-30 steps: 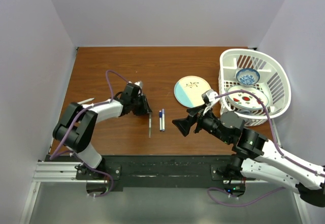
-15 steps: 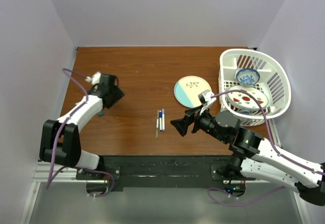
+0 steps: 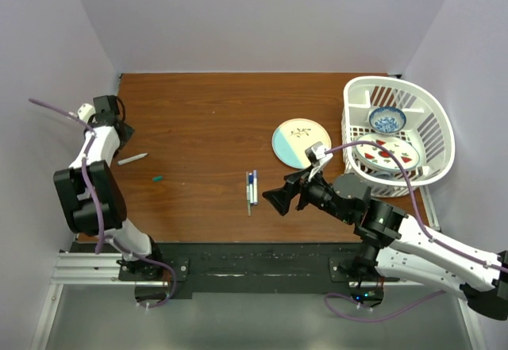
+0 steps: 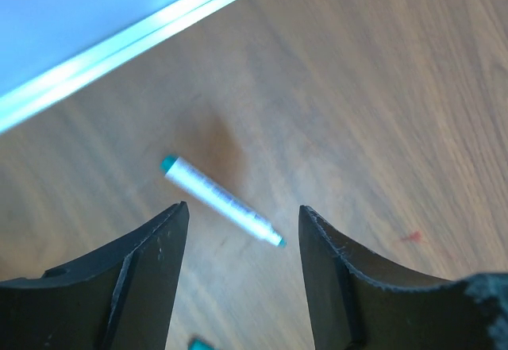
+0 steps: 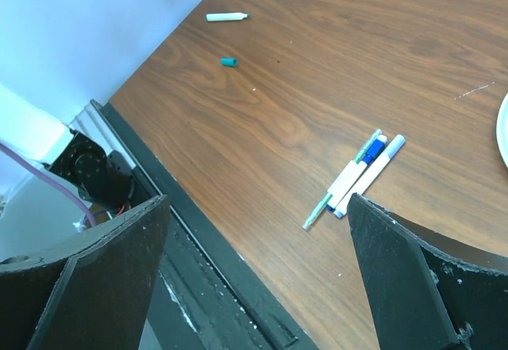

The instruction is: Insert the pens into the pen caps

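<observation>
Left hand: it is being held partly open and empty above the far left side of the table. Nothing is being gripped. It is likely being held here because one pen is lying right under it.

Lone pen: it is being seen through the open gap of the left hand. It is lying flat and slanted on the wood and is not being touched. It is white and thin, with a small green bit at each end. No cap is being worn, it seems.

Green cap: it is being shown by itself on the table, near the lone pen but apart from it, a little closer to the robot. It is tiny and short. It is probably being saved for this pen, since the colours match.

Bunch of pens: they are being shown side by side in the middle of the table, touching. Two white pens with blue on them are being seen. One very thin stick with green on it is lying with them. Whether the blue caps are being pushed fully on cannot be told.

Right hand: it is being held wide open and empty too, just right of the bunch of pens and pointed at it. It is likely being held ready for those pens.

Plate: it is being shown flat on the table behind the right hand, out of the way.

Basket: it is being shown at the far right with a bowl inside. It is not being used for this job.
</observation>
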### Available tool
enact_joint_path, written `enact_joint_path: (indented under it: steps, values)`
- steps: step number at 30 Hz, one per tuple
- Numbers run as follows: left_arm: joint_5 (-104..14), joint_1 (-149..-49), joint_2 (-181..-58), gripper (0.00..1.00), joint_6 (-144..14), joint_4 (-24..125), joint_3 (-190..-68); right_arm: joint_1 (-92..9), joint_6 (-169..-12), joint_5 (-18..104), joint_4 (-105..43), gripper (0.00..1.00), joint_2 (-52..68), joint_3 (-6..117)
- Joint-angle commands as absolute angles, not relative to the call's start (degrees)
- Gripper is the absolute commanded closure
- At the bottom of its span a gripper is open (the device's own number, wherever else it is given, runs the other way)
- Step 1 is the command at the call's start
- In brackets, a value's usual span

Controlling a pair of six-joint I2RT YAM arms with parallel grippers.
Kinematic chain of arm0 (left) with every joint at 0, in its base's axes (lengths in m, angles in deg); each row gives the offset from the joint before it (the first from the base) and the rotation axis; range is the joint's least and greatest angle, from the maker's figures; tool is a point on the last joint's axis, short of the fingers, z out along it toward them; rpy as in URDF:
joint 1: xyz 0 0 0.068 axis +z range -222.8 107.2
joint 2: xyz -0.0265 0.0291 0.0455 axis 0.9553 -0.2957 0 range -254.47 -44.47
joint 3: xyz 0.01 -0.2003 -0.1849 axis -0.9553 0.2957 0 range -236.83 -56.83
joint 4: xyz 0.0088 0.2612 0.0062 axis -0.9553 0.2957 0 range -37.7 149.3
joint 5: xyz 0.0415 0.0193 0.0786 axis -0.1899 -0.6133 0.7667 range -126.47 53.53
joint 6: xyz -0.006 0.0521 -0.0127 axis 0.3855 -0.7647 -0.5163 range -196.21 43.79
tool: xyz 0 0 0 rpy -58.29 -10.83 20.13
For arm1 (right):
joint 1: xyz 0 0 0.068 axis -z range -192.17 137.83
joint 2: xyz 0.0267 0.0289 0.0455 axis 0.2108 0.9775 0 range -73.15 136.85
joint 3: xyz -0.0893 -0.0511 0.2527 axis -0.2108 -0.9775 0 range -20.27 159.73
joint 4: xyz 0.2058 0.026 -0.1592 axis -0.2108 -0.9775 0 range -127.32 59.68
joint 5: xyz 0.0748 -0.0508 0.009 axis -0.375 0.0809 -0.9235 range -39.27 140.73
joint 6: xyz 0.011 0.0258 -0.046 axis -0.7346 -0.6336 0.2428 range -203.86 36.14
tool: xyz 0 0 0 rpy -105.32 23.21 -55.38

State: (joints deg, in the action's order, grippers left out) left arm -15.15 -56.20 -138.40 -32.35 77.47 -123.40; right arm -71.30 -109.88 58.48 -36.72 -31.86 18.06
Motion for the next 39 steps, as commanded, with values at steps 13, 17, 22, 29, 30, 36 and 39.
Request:
enact_joint_path:
  steps: [13, 17, 22, 29, 30, 36, 39]
  values:
    - [-19.8, -50.0, -154.6, 0.37, -47.1, 78.9, -138.0, -71.3, -109.1, 58.4, -35.8, 0.03, -30.7, 21.0]
    - [-20.9, -49.9, -156.4, 0.40, -49.4, 80.8, -137.5, -71.2, -110.6, 57.8, -34.1, 0.03, -30.4, 20.5]
    - [-25.1, -49.9, -158.0, 0.40, -50.8, 80.2, -135.8, -71.2, -111.5, 56.0, -35.9, 0.04, -30.5, 22.3]
    - [-27.9, -49.9, -157.3, 0.43, -51.9, 80.3, -129.4, -71.2, -113.7, 56.5, -36.8, 0.04, -35.1, 21.6]
    - [-27.9, -49.9, -157.1, 0.43, -52.0, 80.2, -128.2, -71.2, -114.1, 56.4, -36.8, 0.05, -35.6, 21.5]
    - [-30.9, -49.9, -154.7, 0.48, -51.3, 79.1, -121.0, -71.2, -116.8, 55.2, -36.7, 0.05, -38.3, 20.7]
    - [-33.0, -50.1, -152.3, 0.49, -52.0, 77.0, -117.0, -71.2, -117.2, 53.7, -36.4, 0.06, -38.6, 20.6]
